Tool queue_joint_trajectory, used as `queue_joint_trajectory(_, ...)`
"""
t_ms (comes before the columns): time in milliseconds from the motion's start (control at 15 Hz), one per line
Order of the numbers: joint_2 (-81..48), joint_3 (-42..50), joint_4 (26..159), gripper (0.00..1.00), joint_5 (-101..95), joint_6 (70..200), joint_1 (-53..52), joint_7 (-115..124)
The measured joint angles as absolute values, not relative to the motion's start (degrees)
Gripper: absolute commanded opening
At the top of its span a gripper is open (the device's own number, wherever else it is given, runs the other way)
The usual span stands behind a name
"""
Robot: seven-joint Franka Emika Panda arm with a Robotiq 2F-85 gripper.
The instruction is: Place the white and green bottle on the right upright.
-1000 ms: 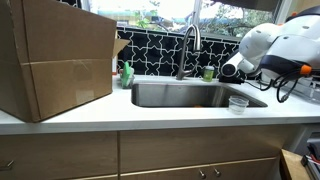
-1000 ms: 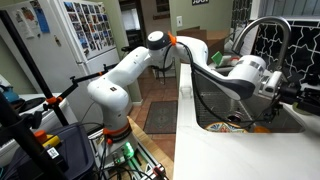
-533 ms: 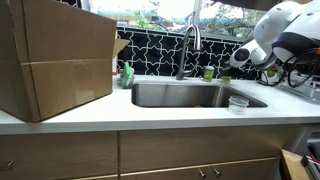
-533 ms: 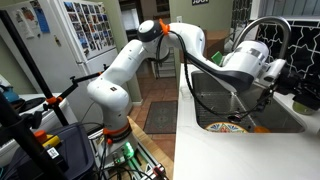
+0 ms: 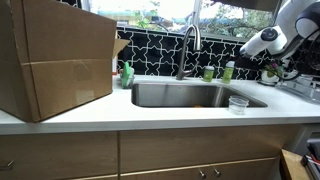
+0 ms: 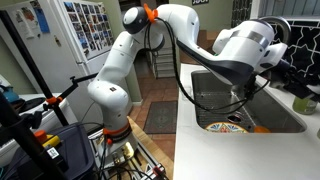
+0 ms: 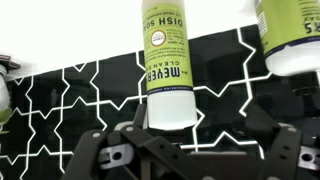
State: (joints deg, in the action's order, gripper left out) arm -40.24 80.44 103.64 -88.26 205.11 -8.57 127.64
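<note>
Standing at the left of the white worktop [image 5: 150, 118] in an exterior view is a big brown cardboard box [image 5: 55, 60]. A darker green plastic soap bottle [image 5: 127, 73] stands just beside the back left corner of the stainless steel sink [image 5: 180, 95]. The curved metal faucet [image 5: 188, 45] rises behind the basin, and a short green soap bottle [image 5: 208, 73] sits to its right. Just beside that soap bottle, the slim white and green bottle [image 5: 228, 71] stands upright on the back ledge. The tool [image 5: 245, 50] hangs above and to the right of it, not touching it. In the wrist view its fingers [image 7: 100, 150] are spread wide and clamp nothing. A clear plastic cup [image 5: 237, 103] stands near the sink's front right corner.
</note>
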Motion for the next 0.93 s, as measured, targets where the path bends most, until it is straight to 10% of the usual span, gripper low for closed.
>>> queue_joint_trajectory(933,-37.6,86.9,89.2,1.0,-117.7,229.2,-5.4,152.7)
